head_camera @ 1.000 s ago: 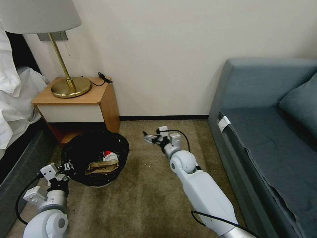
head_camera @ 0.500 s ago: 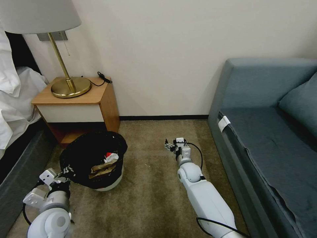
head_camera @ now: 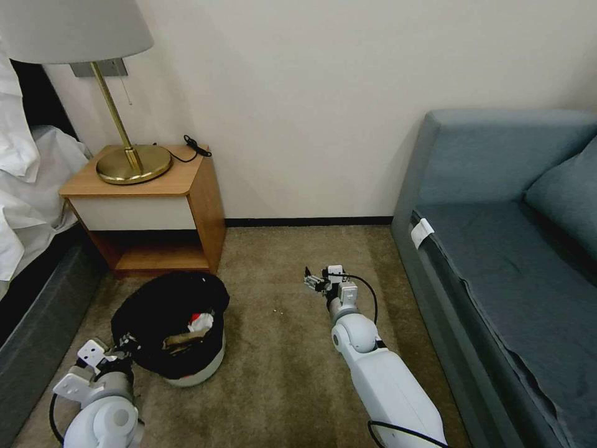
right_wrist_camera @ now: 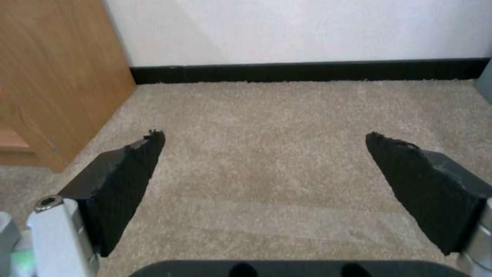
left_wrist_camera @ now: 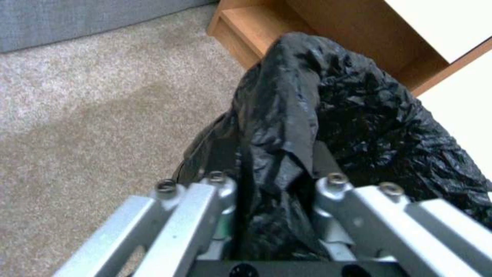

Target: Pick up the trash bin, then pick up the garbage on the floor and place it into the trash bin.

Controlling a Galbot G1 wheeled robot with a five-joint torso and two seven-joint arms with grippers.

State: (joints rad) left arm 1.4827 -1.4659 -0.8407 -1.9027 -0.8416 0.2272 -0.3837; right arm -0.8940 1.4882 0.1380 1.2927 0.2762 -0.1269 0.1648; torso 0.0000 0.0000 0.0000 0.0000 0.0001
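Observation:
The trash bin (head_camera: 198, 372), white with a black bag liner (left_wrist_camera: 338, 115), is low on the carpet in front of the nightstand, tipped toward me. My left gripper (head_camera: 126, 343) is shut on its near rim, and the crumpled liner is pinched between the fingers (left_wrist_camera: 218, 184). Garbage lies inside the bin: a red-and-white packet (head_camera: 200, 321) and a tan wrapper (head_camera: 181, 340). My right gripper (head_camera: 313, 281) hovers over bare carpet right of the bin. It is open with nothing between its black pads (right_wrist_camera: 128, 173).
A wooden nightstand (head_camera: 155, 205) with a brass lamp (head_camera: 133, 163) stands behind the bin, with a bed (head_camera: 25, 186) at the left. A grey-blue sofa (head_camera: 497, 249) runs along the right. Open carpet (head_camera: 280, 361) lies between, with a tiny crumb (head_camera: 275, 311).
The left arm has drawn back and down, bringing the bin lower and nearer to me. The right gripper has swung right, away from the bin, and pulled back a little.

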